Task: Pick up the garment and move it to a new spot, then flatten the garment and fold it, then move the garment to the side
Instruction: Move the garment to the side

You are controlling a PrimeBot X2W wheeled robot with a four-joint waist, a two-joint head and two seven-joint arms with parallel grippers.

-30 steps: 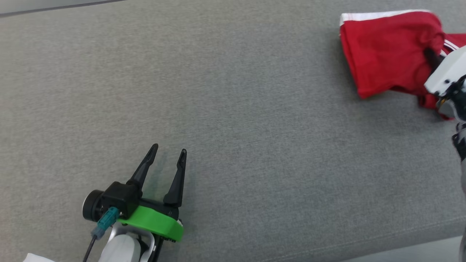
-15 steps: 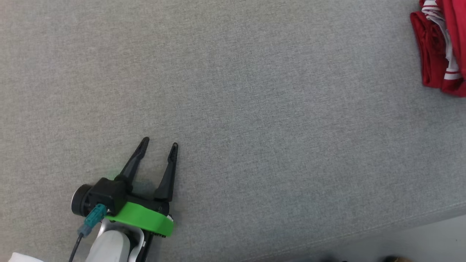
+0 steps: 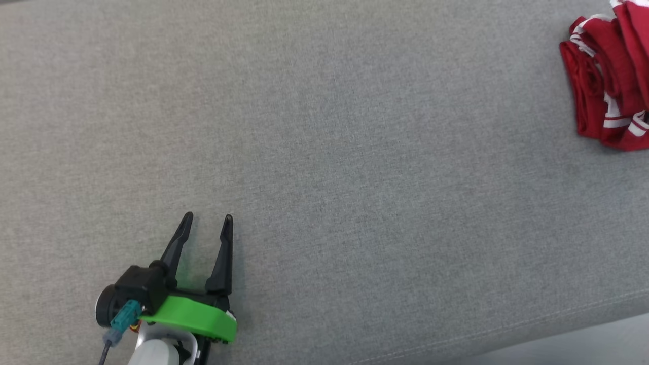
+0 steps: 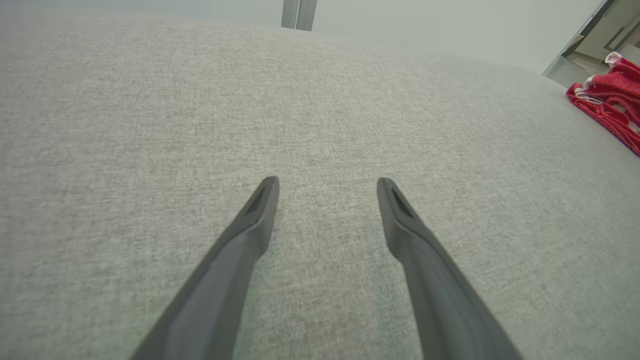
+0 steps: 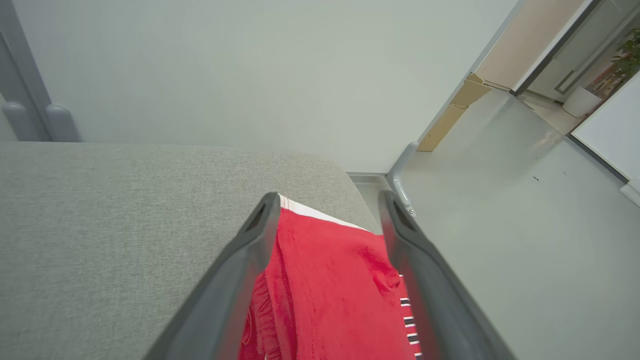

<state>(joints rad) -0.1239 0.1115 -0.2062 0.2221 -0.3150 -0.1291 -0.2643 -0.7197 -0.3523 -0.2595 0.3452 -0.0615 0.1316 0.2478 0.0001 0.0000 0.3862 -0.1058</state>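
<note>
The garment [image 3: 603, 76] is red with white stripes and lies folded in a layered stack at the far right of the grey padded surface [image 3: 355, 152]. In the left wrist view the garment [image 4: 610, 95] sits far off to the right. My left gripper [image 3: 208, 217] rests low at the near left, open and empty, its fingers [image 4: 250, 235] just above the bare fabric. My right gripper [image 5: 330, 196] hovers over the garment [image 5: 330, 290], open, with the red cloth showing between and below its spread fingers [image 5: 240, 260]. I cannot tell whether they touch the cloth.
The surface's front edge [image 3: 557, 324] runs along the lower right, with pale floor [image 3: 608, 344] beyond it. In the right wrist view the surface ends just past the garment, with floor [image 5: 500, 225] to the right and a wall [image 5: 225, 75] behind.
The right gripper has opened and let go of the garment, which was already folded and now lies as a folded stack. The right arm has left the head view, which has also shifted.
</note>
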